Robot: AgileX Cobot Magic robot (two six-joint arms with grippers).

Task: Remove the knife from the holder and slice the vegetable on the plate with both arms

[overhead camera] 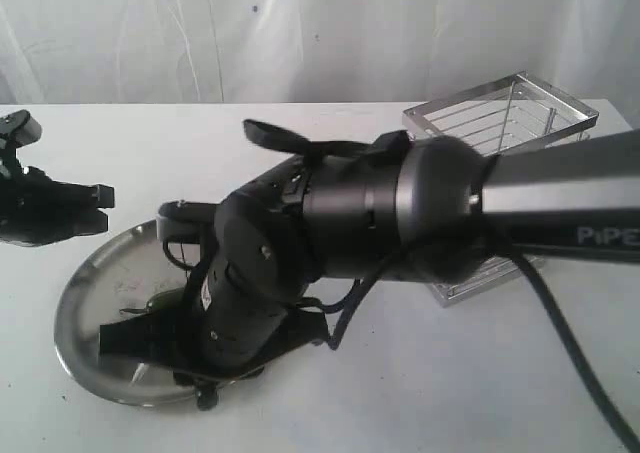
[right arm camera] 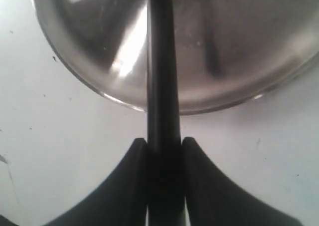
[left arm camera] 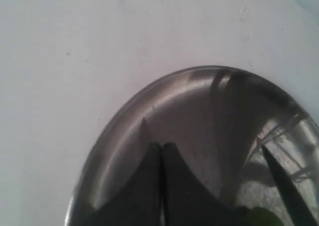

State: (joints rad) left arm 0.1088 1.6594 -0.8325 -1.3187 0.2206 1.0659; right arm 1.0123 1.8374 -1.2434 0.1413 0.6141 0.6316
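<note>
The knife (right arm camera: pixel 160 61) sits pinched between the right gripper's (right arm camera: pixel 164 145) fingers, reaching over the plate's (right arm camera: pixel 239 36) rim; the holder (overhead camera: pixel 500 118) stands behind that arm; the left gripper (left arm camera: pixel 160 148), fingers pressed together, hangs over the plate beside the green vegetable (left arm camera: pixel 261 218).

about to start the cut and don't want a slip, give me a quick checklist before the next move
1. knife clamped in right gripper: ok, it sits between the fingers.
2. knife out of holder: ok.
3. knife reaching over plate: ok.
4. left gripper steadying vegetable: not ok, jaws shut on nothing, pepper off to one side.
5. blade lined up on vegetable: cannot tell, contact point hidden.
</note>
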